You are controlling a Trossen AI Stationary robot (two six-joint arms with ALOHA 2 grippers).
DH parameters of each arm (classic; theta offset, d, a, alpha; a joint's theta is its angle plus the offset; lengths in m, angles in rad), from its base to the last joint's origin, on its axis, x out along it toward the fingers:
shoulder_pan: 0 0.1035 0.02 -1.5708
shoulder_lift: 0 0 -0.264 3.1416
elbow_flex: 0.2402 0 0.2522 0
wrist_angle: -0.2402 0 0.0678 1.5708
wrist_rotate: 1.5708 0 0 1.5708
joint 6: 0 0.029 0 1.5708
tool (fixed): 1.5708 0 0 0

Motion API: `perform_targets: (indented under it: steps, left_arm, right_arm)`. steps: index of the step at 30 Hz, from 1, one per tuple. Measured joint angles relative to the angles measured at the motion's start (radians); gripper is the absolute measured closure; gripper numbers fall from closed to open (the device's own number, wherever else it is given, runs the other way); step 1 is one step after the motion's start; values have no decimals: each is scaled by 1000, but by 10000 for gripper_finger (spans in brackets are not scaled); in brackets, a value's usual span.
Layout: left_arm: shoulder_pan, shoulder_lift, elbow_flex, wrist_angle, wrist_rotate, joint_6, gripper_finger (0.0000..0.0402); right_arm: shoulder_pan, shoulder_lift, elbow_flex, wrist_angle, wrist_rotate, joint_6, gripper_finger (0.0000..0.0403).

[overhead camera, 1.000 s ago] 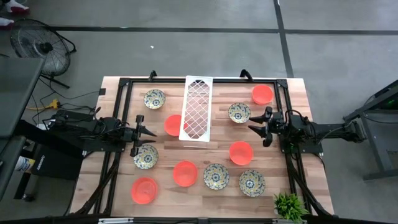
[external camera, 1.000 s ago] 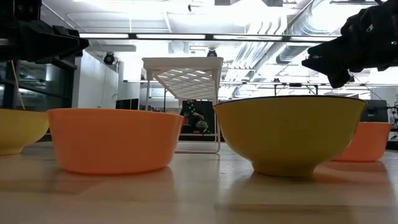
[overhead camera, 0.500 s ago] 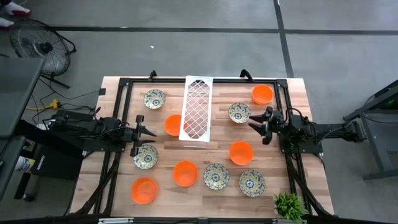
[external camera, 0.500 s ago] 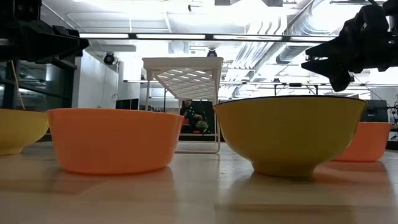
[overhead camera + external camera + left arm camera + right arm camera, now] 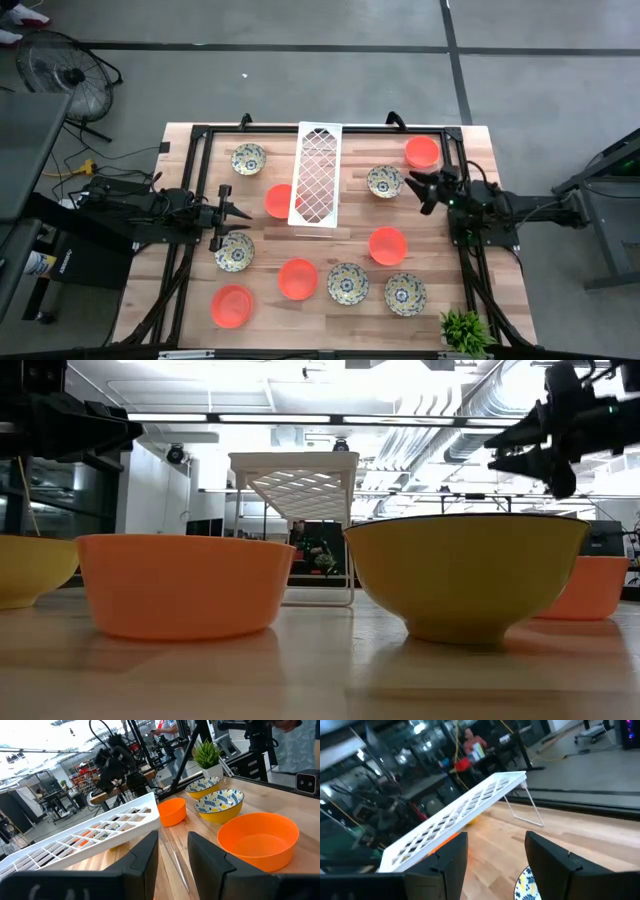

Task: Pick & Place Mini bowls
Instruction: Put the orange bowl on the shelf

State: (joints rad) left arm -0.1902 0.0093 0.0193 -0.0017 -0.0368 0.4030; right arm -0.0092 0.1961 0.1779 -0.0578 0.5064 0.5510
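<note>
Your right gripper [image 5: 415,184] has swung since a second ago. It sat lower and closer to the table's centre, already beside the patterned bowl at 2 o'clock. Now it points left across the table, tips just beside the patterned bowl [image 5: 384,181] at 2 o'clock. Its fingers are partly open with nothing between them. My read: you are moving up-table past that patterned bowl, and the grasp has not begun.

In the right wrist view only a sliver of the bowl's blue-and-yellow rim [image 5: 526,885] shows between the fingers, so the gripper looks to be over its near edge, not centred. The low view shows the gripper [image 5: 522,452] high above the tabletop; a descent is yet to come.

Your left gripper [image 5: 235,212] waits at 9 o'clock, unmoved. Its fingers [image 5: 145,860] stand partly apart with nothing in them.

The bowls:
- Ten count in the high view, all upright, none stacked.
- Orange ones are plain, smooth and bright: at 1 o'clock [image 5: 421,152], at 4 o'clock, tucked against the lattice tray's left edge [image 5: 278,200], at 6 o'clock [image 5: 297,279], at 7 o'clock [image 5: 231,306].
- Patterned ones are cream inside with blue-and-yellow flowers, yellow outside in the low view: at 11 o'clock [image 5: 248,158], at 2 o'clock, just below the left gripper [image 5: 234,251], and two at 5 o'clock [image 5: 347,283] [image 5: 405,293].

The white lattice tray [image 5: 316,174] stands sloped on its wire legs at 12 o'clock, empty of bowls.
</note>
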Motion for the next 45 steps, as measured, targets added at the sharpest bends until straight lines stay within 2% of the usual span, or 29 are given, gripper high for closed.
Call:
perform_targets:
  steps: [7, 16, 19, 27, 35, 45]
  left_arm:
    - [0, 0, 0, 0, 0, 0, 300]
    - [0, 0, 0, 0, 0, 0, 300]
    - [0, 0, 0, 0, 0, 0, 300]
    - [0, 0, 0, 0, 0, 0, 300]
    - [0, 0, 0, 0, 0, 0, 300]
    - [0, 0, 0, 0, 0, 0, 300]
  right_arm:
    - [-91, 156, 267, -271, -4, -51, 217]
    - [-337, 442, 570, -660, -28, 9, 217]
    - [-416, 553, 656, -743, -90, 10, 217]
    - [-594, 826, 852, -917, -372, 22, 217]
    - [-724, 1045, 948, -1059, -446, 27, 217]
    - [-814, 1247, 955, -997, -507, -33, 217]
